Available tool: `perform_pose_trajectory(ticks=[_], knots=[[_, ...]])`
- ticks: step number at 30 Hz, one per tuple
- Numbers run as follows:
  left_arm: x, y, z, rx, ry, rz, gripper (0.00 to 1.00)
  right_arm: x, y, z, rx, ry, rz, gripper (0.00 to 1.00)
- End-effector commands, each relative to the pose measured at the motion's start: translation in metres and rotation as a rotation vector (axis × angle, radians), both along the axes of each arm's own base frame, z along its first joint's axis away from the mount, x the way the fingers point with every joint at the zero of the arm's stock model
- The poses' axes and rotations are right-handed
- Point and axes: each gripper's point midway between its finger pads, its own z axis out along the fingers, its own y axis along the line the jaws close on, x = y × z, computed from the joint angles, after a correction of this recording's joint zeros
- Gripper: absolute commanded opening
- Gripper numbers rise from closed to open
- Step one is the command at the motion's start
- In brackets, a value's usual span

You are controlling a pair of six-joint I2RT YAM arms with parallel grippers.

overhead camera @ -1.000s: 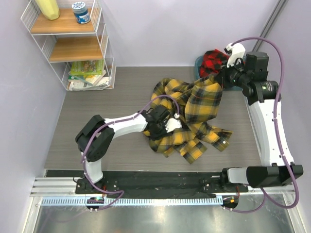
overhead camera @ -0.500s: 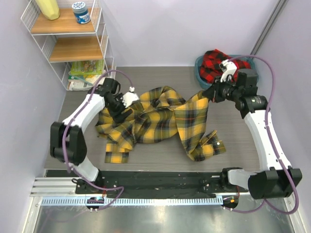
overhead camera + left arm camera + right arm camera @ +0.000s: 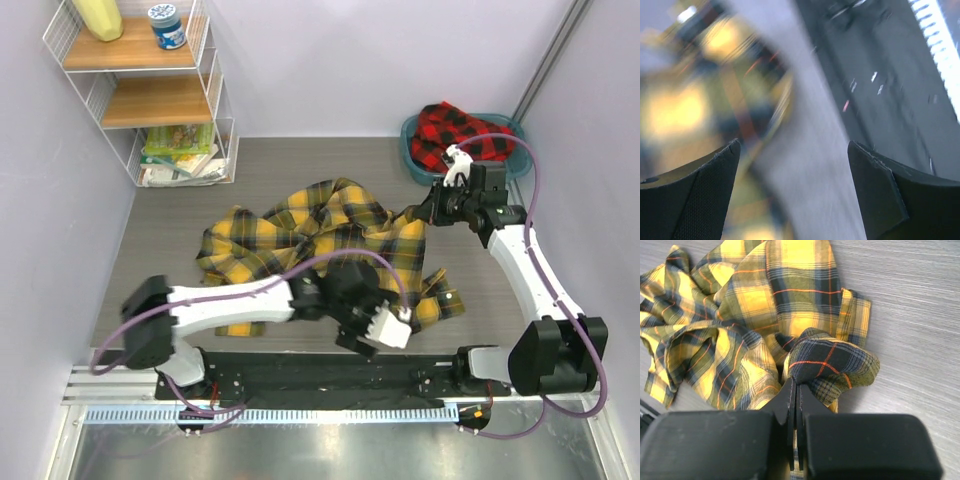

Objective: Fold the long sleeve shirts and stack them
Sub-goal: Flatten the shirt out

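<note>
- Since half a second ago my left arm has swung from the far-left side of the yellow shirt (image 3: 300, 235) to its near hem. The left gripper (image 3: 388, 326) now gapes wide with nothing in it.
- My right gripper (image 3: 796, 390) is clamped on a bunched fold of the yellow shirt, which sprawls crumpled between both arms. The red shirt (image 3: 455, 130) sits in the teal basin (image 3: 412, 160).
- That pinch holds a wad, not an edge, so I judge that pulling may twist the cloth rather than flatten it.
- My left wrist view is smeared, and moving this fast I could snag the hem.
</note>
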Motion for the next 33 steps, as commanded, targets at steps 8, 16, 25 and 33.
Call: perform_pose_trajectory(ticks=[8,16,25,33], knots=[[-0.01,-0.128,-0.06,-0.022,-0.097,-0.079,0.82,0.031,0.0,0.0,0.015,-0.054,-0.015,0.01],[0.025,-0.102,-0.113,0.157,-0.179,0.045,0.27,0.023,-0.003,-0.005,-0.034,-0.07,0.016,0.01],[0.043,-0.039,0.116,-0.267,0.266,0.311,0.0,0.009,-0.006,-0.01,-0.093,-0.054,0.074,0.01],[0.285,0.09,0.098,-0.441,0.513,1.302,0.26,-0.025,0.007,-0.02,-0.074,0.039,0.219,0.01]])
